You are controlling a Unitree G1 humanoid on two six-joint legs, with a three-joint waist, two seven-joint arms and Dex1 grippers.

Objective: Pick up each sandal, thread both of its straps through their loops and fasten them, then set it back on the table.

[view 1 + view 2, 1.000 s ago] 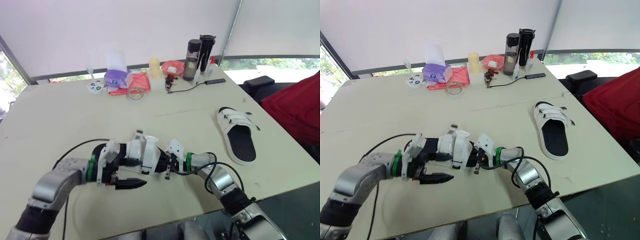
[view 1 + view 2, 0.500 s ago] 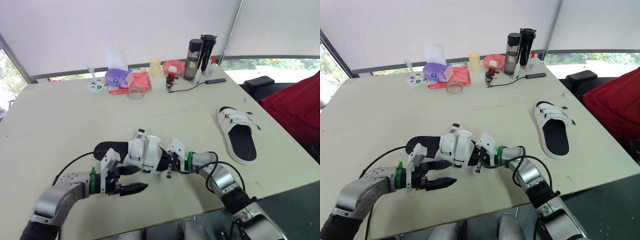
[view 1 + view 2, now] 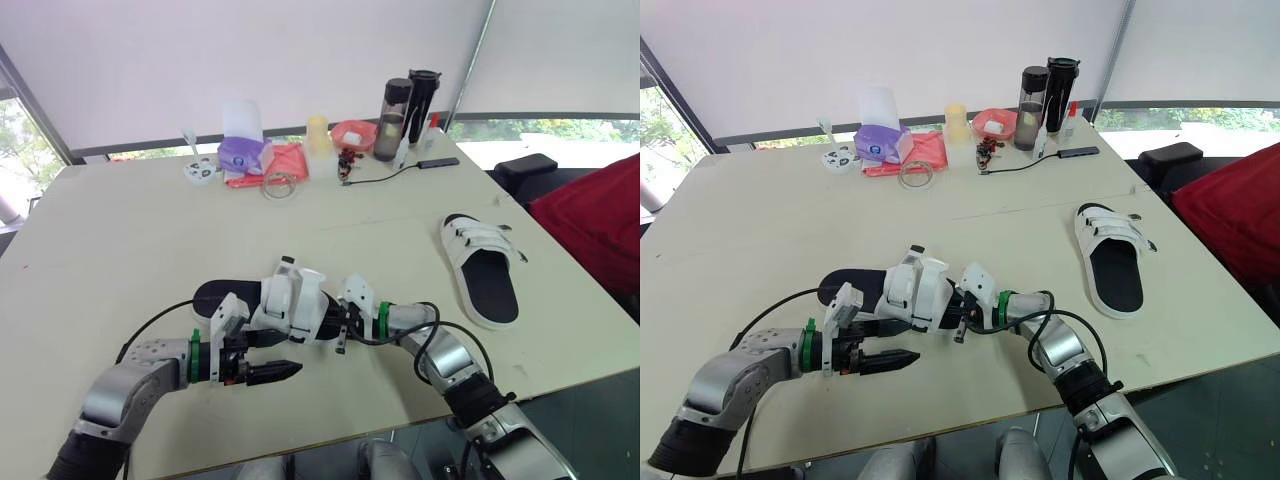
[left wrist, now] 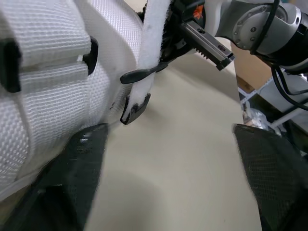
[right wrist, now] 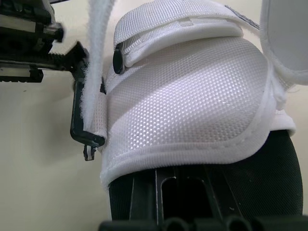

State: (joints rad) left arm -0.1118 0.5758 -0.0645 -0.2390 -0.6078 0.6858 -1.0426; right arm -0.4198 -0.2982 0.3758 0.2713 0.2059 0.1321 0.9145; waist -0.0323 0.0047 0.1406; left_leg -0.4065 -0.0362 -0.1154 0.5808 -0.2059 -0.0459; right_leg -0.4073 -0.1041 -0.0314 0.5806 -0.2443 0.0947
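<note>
A white-strapped sandal with a black sole (image 3: 268, 303) lies on the table near the front edge. One strap (image 4: 154, 43) stands loose, with its black loop (image 4: 134, 107) hanging free at the sandal's side. My right gripper (image 3: 338, 326) is shut on the toe end of the sole (image 5: 192, 183). My left gripper (image 3: 274, 358) is open just in front of the sandal, one finger (image 4: 72, 183) close to the white upper, nothing between the fingers. A second sandal (image 3: 482, 268) lies flat at the right of the table.
Along the far edge stand a purple tissue box (image 3: 240, 152), a red cloth (image 3: 282, 162), a tape roll (image 3: 278, 186), a yellow cup (image 3: 318, 132), a red bowl (image 3: 352, 133) and two dark bottles (image 3: 410, 100). A cable (image 3: 390, 172) trails nearby. A red object (image 3: 600, 215) sits beyond the right edge.
My left gripper has come away from the sandal and dropped toward the table's front edge, uncovering the heel. The right gripper keeps its hold. The camera has shifted slightly.
</note>
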